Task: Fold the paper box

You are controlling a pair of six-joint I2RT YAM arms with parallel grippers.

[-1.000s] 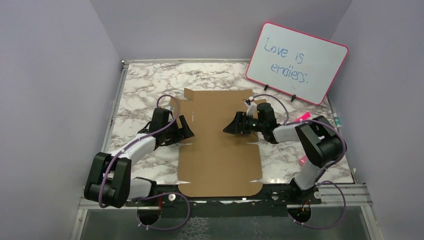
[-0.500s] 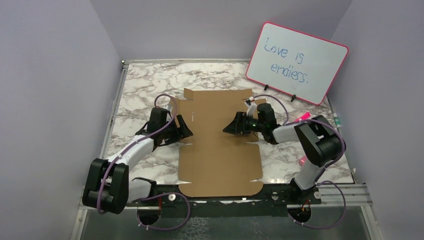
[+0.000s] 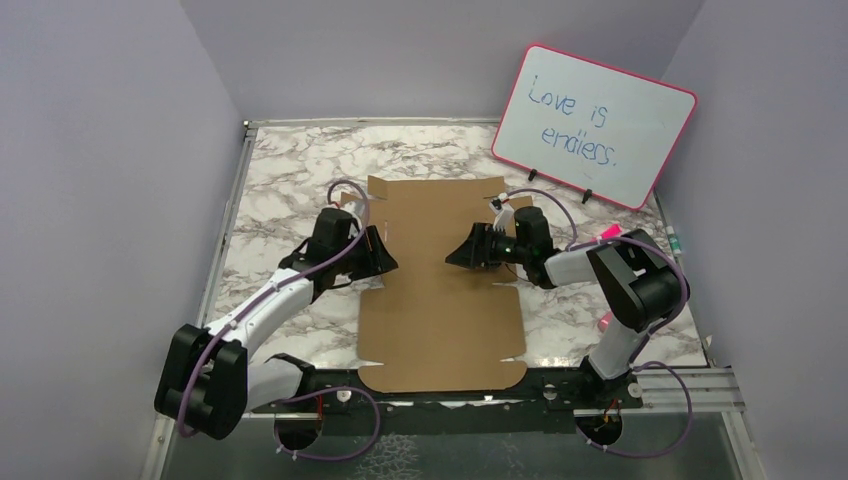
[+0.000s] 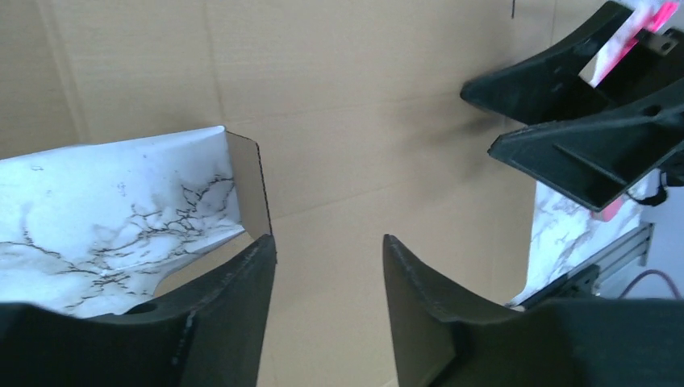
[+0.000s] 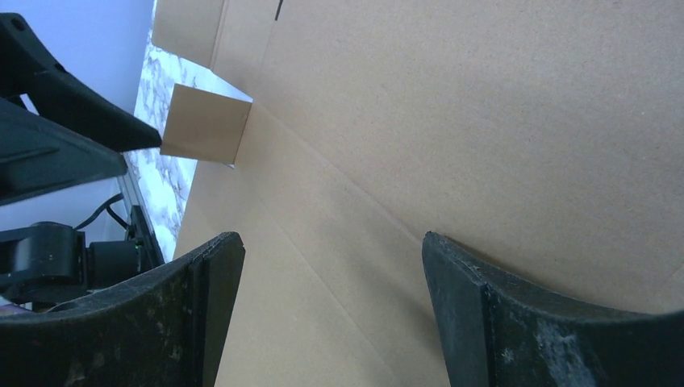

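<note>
The left pincer (image 4: 327, 242) is partly open. Its 2 jaws are apart with nothing between them, low over the left edge of the box (image 3: 440, 320). Just beside its left jaw 1 small flap (image 4: 246, 181) is tilted up along its crease, off the counter (image 4: 121, 201); I cannot tell whether the jaw touches it. The right pincer (image 5: 331, 238) is wide open and empty. It hangs close over the sheet's middle right, pointing across at the left one, and the pictures do not show whether it presses on the cardboard. The box is a flat die-cut sheet in the middle of the counter, between the 2 arms. Its long side runs from the near rail, by the arm bases, toward the far side. It is plain brown and unmarked. It has rounded corners at the near end, notched tabs at the far end, short slits along both sides and faint crease lines across its panels. Going by this, the task has barely begun: only small flaps are raised. No wall stands and every large panel lies flat. All the rest is left to do: lifting the side walls, tucking the tabs and closing the box.
</note>
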